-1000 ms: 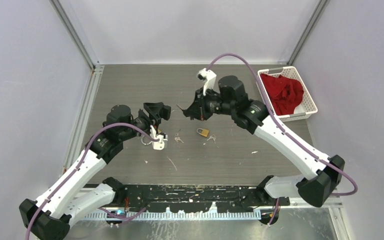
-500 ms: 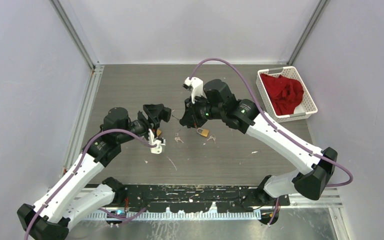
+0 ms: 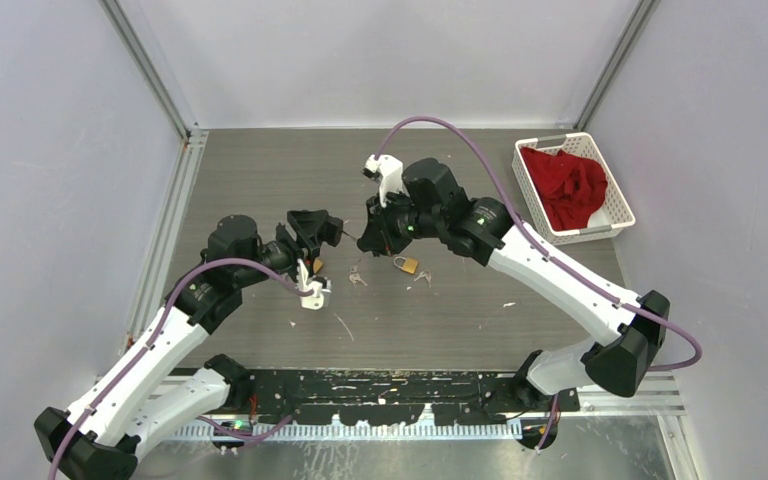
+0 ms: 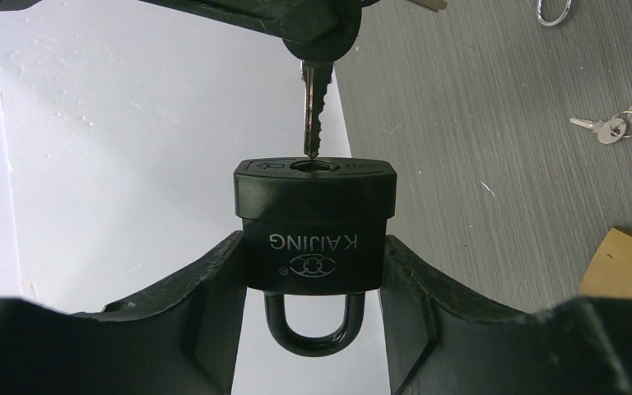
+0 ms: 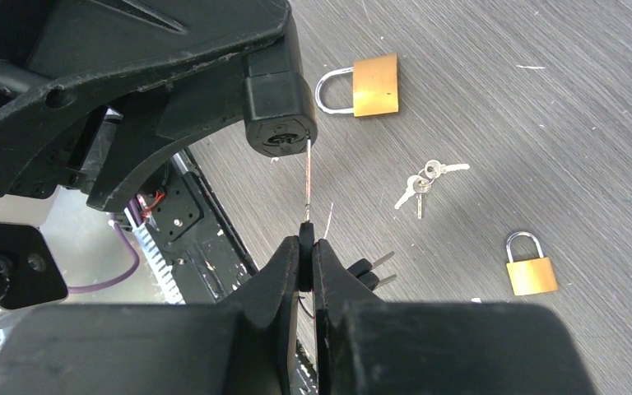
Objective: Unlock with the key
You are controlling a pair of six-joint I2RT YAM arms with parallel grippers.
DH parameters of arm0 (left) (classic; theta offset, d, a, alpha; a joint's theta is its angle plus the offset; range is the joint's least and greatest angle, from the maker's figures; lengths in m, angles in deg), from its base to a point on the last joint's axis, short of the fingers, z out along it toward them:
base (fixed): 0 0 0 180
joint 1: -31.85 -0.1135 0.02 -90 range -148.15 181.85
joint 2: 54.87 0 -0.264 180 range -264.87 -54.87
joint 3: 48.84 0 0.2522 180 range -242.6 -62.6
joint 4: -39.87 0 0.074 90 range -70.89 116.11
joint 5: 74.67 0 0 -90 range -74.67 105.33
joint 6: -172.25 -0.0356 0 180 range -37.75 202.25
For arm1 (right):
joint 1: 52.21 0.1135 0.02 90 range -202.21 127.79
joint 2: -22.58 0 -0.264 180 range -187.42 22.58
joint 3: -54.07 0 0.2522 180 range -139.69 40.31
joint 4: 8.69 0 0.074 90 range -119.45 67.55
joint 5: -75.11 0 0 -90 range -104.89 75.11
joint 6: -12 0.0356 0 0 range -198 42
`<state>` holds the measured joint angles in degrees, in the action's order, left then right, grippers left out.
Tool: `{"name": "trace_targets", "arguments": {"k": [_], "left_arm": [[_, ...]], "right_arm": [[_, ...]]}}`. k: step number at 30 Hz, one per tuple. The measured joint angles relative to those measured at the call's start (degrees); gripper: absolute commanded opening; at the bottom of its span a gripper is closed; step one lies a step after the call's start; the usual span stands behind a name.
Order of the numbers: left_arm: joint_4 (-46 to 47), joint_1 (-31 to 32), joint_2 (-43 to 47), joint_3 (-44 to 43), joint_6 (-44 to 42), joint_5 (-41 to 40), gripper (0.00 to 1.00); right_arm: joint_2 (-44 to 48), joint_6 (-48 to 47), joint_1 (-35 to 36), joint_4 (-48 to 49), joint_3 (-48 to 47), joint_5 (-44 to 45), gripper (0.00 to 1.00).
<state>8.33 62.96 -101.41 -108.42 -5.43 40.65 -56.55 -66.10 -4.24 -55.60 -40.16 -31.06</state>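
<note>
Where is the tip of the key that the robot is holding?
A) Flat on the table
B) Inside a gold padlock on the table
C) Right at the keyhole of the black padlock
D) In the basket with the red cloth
C: the key, pinched in the right gripper, points its tip at the keyhole of the black padlock, which the left gripper holds off the table.

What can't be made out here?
- Key head: left wrist view, covered by right gripper.
- Brass padlock: left wrist view, cut by right edge.
- Key tip inside black padlock or not: too small in top view, unclear in wrist views.
</note>
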Motion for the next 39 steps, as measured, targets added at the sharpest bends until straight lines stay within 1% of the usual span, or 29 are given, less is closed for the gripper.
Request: {"name": "trace_targets", "arguments": {"k": [29,39], "left_arm": [[-0.3,0.0,0.0,0.0,-0.1,-0.3,0.0],[-0.6,-0.4,0.0,0.0,-1.8,-0.9,0.0]], "right_arm": [[-1.6,0.4,1.2,1.5,-1.1,-0.4,0.01],[-3.1,0.8,2.5,0.8,-3.0,2.2,0.01]]}}
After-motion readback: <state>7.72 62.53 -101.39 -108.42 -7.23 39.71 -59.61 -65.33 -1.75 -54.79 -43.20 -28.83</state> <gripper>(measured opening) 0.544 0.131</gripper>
